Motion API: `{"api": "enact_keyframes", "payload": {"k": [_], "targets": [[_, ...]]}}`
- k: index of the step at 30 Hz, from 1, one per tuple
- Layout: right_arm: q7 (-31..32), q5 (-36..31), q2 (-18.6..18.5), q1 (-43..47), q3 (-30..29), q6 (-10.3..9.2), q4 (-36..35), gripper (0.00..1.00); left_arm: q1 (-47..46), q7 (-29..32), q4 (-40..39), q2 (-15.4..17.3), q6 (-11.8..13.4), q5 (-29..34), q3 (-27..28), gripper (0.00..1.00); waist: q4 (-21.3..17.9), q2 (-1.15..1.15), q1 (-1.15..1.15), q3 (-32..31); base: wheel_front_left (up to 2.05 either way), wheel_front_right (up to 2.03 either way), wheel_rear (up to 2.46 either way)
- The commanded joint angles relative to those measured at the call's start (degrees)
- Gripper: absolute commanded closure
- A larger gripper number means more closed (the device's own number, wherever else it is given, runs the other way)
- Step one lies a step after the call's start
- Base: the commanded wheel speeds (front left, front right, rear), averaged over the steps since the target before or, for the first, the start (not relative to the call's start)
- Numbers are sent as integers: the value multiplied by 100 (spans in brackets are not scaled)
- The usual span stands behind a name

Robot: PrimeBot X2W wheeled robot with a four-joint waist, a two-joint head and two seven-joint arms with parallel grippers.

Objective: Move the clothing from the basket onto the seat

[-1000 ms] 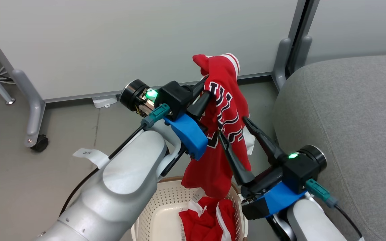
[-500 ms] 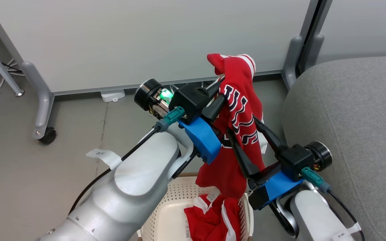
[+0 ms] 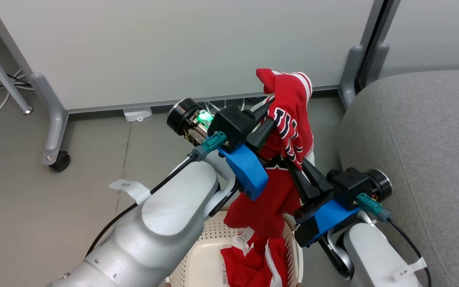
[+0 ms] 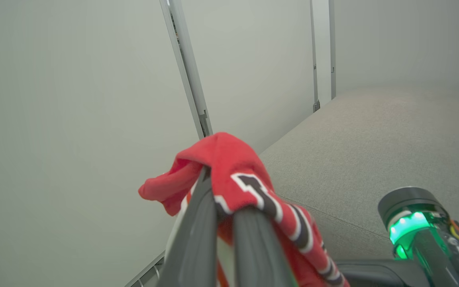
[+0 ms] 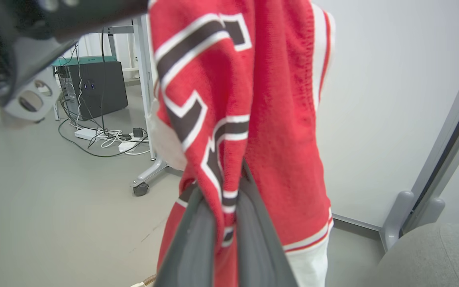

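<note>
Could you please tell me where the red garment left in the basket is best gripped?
I would pinch the striped red garment at its raised fold, coming straight down: it lies crumpled low in the basket, whose walls block a sideways approach.

The left forearm (image 3: 173, 215) is hiding part of the basket (image 3: 207, 255), which the bottom edge is cutting off. Folds in the jersey (image 3: 291, 115) are making its lettering unreadable.
</note>
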Motion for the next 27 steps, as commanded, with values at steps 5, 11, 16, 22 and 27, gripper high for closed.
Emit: {"api": "enact_keyframes", "payload": {"k": [5,11,16,22,27], "targets": [[-4,73,-21,-10,32,3,-51,100,-16,-48,46,3,38,-41,-26,100,-29,0,0,-23,0,0,0],[-4,105,-21,25,44,3,-100,100,-47,-71,78,2,42,-68,-38,100,-28,0,0,-26,0,0,0],[-4,119,-21,33,61,3,-116,100,-46,-84,110,2,49,-82,-46,100,-30,0,0,-39,0,0,0],[-4,144,-21,32,100,3,-137,100,-40,-92,143,16,49,-111,-62,100,-40,0,0,-52,0,0,0],[-4,175,-21,37,113,3,-157,100,-40,-104,162,18,53,-119,-72,100,-46,0,0,-56,0,0,0]]}}
